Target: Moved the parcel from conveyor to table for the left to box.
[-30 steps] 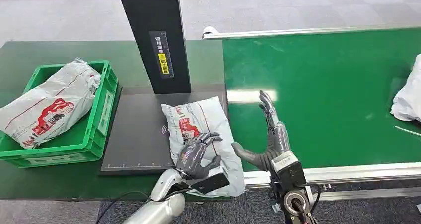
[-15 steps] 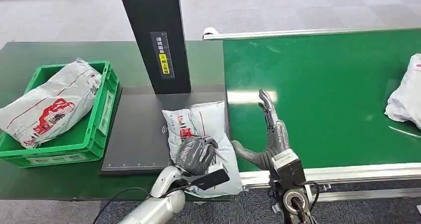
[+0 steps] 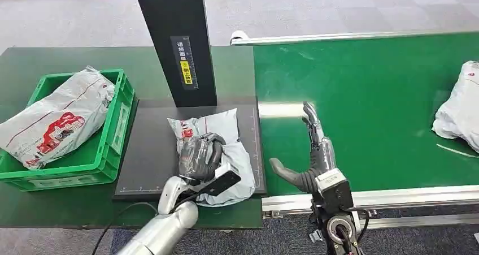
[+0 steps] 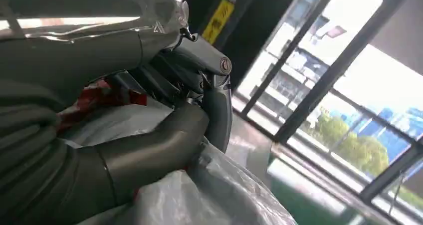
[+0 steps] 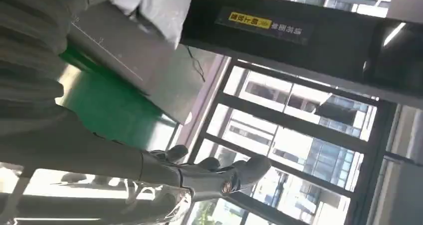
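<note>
Boxing step: left hand (image 3: 199, 155) gripping poly-mailer parcel (image 3: 212, 147) (frame centre); right hand (image 3: 310, 159) fingers spread, empty. Next: lift toward green crate (image 3: 116, 125), left.

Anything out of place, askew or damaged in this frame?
Nothing damaged. The parcel on the black mat is bunched up where the left hand grips it. The parcel in the green crate sticks out above its rim.
</note>
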Action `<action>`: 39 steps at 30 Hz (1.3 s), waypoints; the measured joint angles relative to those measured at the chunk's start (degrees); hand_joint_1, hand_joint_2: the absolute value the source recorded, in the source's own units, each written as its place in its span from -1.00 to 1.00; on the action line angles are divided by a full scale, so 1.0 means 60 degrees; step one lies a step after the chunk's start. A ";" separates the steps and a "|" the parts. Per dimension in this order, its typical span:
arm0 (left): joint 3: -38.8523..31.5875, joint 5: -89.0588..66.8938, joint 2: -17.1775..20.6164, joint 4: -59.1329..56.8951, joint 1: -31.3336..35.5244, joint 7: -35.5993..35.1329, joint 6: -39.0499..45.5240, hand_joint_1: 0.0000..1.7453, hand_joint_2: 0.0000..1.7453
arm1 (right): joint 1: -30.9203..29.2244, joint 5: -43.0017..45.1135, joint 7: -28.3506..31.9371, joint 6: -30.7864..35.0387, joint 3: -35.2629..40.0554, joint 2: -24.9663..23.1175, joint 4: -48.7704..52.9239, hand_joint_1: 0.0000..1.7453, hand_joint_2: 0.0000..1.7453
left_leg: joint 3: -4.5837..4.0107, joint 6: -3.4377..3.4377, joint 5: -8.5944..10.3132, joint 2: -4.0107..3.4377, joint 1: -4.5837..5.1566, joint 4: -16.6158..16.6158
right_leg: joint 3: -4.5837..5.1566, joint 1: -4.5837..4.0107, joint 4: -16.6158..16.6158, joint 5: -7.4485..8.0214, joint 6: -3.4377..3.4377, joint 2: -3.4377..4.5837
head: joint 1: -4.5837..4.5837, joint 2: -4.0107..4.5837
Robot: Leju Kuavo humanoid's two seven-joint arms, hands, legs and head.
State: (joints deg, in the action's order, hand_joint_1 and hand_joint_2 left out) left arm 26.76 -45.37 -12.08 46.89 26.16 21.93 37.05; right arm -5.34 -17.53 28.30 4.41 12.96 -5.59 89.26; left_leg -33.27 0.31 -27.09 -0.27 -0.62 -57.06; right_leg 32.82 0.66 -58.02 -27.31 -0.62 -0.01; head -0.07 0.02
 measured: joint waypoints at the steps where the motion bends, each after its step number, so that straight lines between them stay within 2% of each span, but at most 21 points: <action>1: -0.0106 -0.0051 0.0072 0.0353 -0.0037 -0.0022 0.0033 1.00 1.00 | 0.0039 -0.0018 0.0000 0.0036 -0.0044 -0.0007 0.0029 -1.00 1.00 | -0.0003 0.0000 0.0000 0.0000 0.0000 0.0000 | 0.0002 0.0000 0.0000 0.0000 0.0000 0.0000 | 0.0000 0.0000; 6: -0.0657 -0.0343 0.0385 0.2149 -0.0174 -0.0095 0.0084 1.00 1.00 | 0.0276 -0.0095 0.0004 0.0237 -0.0212 -0.0011 0.0168 -1.00 1.00 | -0.0021 0.0000 -0.0001 0.0005 0.0001 0.0000 | 0.0015 0.0001 0.0001 -0.0001 -0.0001 -0.0001 | 0.0000 0.0000; 15: -0.1702 -0.1097 0.0655 0.3959 0.0010 -0.0099 0.0138 1.00 1.00 | 0.0557 -0.0102 0.0058 0.0455 -0.0401 -0.0004 0.0357 -1.00 1.00 | -0.0018 0.0001 0.0001 0.0003 0.0000 0.0000 | 0.0017 0.0000 0.0001 0.0000 0.0000 -0.0001 | 0.0000 0.0000; 28: -0.3232 -0.2055 0.0735 0.4560 0.0568 -0.0033 0.0138 1.00 1.00 | 0.0714 -0.0048 0.0153 0.0619 -0.0532 0.0036 0.0390 -1.00 1.00 | -0.0018 0.0001 0.0002 0.0003 0.0000 -0.0001 | 0.0018 0.0001 0.0001 0.0000 0.0000 0.0000 | 0.0000 0.0000; 37: -0.3578 -0.2216 0.0735 0.4560 0.0677 -0.0044 0.0142 1.00 1.00 | 0.0729 -0.0048 0.0153 0.0627 -0.0536 0.0062 0.0419 -1.00 1.00 | -0.0019 0.0001 0.0001 0.0002 0.0000 -0.0001 | 0.0019 0.0001 0.0001 0.0000 0.0000 0.0000 | 0.0000 0.0000; 39: -0.3783 -0.2562 0.0735 0.4509 0.0811 -0.0358 0.0138 1.00 1.00 | 0.0743 -0.0048 0.0153 0.0645 -0.0536 0.0062 0.0448 -1.00 1.00 | -0.0020 0.0001 0.0002 0.0002 0.0000 -0.0001 | 0.0022 0.0000 0.0001 0.0000 0.0000 0.0000 | -0.0004 0.0000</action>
State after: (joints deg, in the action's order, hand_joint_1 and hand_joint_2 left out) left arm 4.06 -60.74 -7.67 73.94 31.02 19.78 37.88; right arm -0.88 -17.81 29.22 8.28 9.75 -5.22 91.95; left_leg -33.39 0.31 -27.08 -0.26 -0.62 -57.06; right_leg 32.95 0.66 -58.02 -27.31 -0.62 -0.01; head -0.09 0.02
